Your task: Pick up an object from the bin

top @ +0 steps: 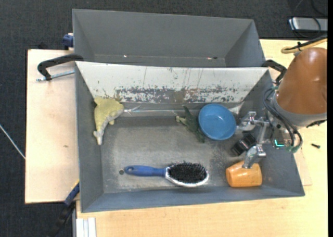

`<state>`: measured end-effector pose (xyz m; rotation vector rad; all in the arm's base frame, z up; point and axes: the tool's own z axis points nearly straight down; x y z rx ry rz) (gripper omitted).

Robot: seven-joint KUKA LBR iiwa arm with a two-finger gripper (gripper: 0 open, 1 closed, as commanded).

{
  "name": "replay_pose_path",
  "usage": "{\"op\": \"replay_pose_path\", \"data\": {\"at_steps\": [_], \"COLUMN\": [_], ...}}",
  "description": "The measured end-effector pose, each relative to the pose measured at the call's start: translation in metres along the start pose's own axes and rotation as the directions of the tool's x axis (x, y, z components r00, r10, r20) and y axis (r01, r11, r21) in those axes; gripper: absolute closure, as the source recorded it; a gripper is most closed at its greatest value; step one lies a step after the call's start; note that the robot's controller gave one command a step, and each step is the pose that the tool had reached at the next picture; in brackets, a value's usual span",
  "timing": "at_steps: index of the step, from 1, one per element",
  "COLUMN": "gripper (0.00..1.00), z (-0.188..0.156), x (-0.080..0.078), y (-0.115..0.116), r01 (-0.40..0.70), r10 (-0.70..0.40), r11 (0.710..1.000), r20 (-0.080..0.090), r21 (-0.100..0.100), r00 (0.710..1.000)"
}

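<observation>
My gripper (250,138) is at the right side of the bin, open, one finger toward the blue bowl and the other toward the orange cup. A small black thing (240,146) lies on the floor just left of the gap between the fingers; I cannot tell whether they touch it. The round blue bowl (217,121) sits just left of the upper finger. An orange cup (243,176) lies right below the lower finger, near the bin's front right corner.
A hairbrush (171,172) with a blue handle and black bristles lies along the front wall. A dark green toy (191,122) rests left of the bowl. A pale yellow-green soft toy (105,116) lies in the back left corner. The arm's orange cover hangs over the right rim.
</observation>
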<state>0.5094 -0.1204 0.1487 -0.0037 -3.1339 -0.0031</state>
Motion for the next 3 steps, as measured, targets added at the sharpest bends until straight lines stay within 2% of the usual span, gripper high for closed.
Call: {"op": "replay_pose_path", "data": {"at_steps": [1, 2, 3], "gripper": [0.0, 1.0, 1.0], "z": [0.057, 0.06, -0.067], "x": [-0.021, -0.015, 0.0], "y": [0.023, 0.02, 0.019], "r01": [0.375, 0.373, 0.402], "r10": [-0.375, -0.373, -0.402], "r11": [0.927, 0.928, 0.916], "r20": [0.035, 0.016, 0.019], "r21": [0.012, 0.008, 0.012], "r00": [0.926, 0.928, 0.915]}}
